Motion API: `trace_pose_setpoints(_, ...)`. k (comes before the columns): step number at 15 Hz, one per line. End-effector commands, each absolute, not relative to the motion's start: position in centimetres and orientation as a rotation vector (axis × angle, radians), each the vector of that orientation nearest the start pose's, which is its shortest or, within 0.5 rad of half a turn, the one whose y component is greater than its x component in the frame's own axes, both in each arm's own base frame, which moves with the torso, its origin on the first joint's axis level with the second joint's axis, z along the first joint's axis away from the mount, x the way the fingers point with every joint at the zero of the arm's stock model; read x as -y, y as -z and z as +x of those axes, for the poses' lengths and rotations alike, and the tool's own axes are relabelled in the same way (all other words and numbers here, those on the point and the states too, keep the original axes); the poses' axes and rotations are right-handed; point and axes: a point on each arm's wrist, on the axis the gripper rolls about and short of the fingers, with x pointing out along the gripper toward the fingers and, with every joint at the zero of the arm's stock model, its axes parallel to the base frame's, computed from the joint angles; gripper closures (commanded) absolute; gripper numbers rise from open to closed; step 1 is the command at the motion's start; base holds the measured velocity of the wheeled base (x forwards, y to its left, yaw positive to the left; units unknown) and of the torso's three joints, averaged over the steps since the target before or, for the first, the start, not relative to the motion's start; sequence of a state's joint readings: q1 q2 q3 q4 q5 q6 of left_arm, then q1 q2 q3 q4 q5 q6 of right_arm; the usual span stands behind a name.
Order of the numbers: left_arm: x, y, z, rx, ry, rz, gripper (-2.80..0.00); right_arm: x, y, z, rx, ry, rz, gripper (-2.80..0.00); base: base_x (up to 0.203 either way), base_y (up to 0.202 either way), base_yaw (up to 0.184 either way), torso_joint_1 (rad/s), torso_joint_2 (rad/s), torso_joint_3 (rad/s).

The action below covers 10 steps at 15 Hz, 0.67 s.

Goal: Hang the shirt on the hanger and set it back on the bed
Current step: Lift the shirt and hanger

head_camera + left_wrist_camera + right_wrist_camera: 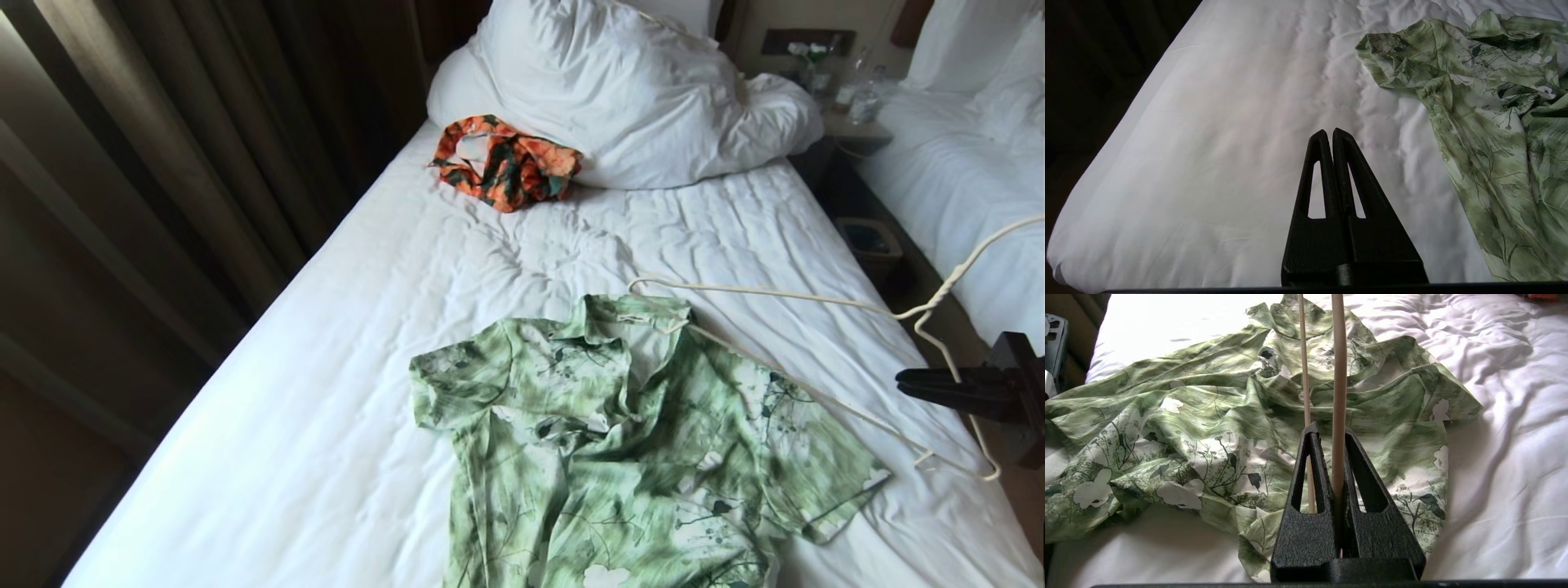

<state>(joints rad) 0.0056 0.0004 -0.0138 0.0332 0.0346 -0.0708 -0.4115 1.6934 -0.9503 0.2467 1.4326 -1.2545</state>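
Right gripper (906, 381) sits at the bed's right edge, its black fingers pinched tight on one cream wire of the hanger (775, 296); seen from its own wrist, the held bar runs straight out between the fingers toward the shirt's collar. The hanger is tilted above the sheet, its far end at the collar of the green leaf-print shirt (637, 441), its hook curving up and away to the right. The shirt lies crumpled and face up on the near half of the bed (326, 327), collar toward the pillow (620, 90), one sleeve spread left, the other right beneath the wire. Left gripper (1329, 134) hovers closed over bare sheet left of the shirt, holding nothing.

Risks, as a judgement: the thin wire could twist or slide in so narrow a pinch; the hanger's end may snag a fold and drag the whole shirt rather than slip inside; with no second hold on the fabric, the collar could bunch. An orange floral garment (506, 163) rests against the pillow, well apart.
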Motion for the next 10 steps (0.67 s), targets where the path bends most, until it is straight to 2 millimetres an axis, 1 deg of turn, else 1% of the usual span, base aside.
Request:
trace_pose_setpoints(1,-0.1,-7.6,-2.4,-0.018,-0.040,-0.044,0.00,7.3,-17.5,24.4,0.072,-1.123,-0.330,0.00,0.000,0.000,0.000,0.000,0.00,0.000)
trace_pose_setpoints(3,-0.1,-7.5,-2.4,-0.019,-0.042,-0.067,0.00,6.9,-18.2,24.1,0.068,-1.128,-0.324,0.00,0.000,0.000,0.000,0.000,0.00,0.000)
trace_pose_setpoints(6,-0.1,-7.5,-2.4,-0.019,-0.042,-0.062,0.00,6.9,-18.5,24.1,0.073,-1.124,-0.334,0.00,0.000,0.000,0.000,0.000,0.00,0.000)
trace_pose_setpoints(8,-0.1,-7.6,-2.4,-0.019,-0.040,-0.037,0.00,7.0,-19.1,24.4,0.073,-1.121,-0.330,0.00,0.000,0.000,0.000,0.000,0.00,0.000)
trace_pose_setpoints(9,-0.1,-7.9,-2.5,-0.006,-0.036,-0.008,0.00,7.0,-19.1,24.4,0.071,-1.120,-0.326,0.00,0.000,0.000,0.000,0.000,0.00,0.000)
trace_pose_setpoints(10,0.0,-8.9,-2.8,0.026,-0.027,-0.003,0.00,7.1,-19.0,24.4,0.068,-1.120,-0.323,0.00,0.000,0.000,0.000,0.000,0.00,0.000)
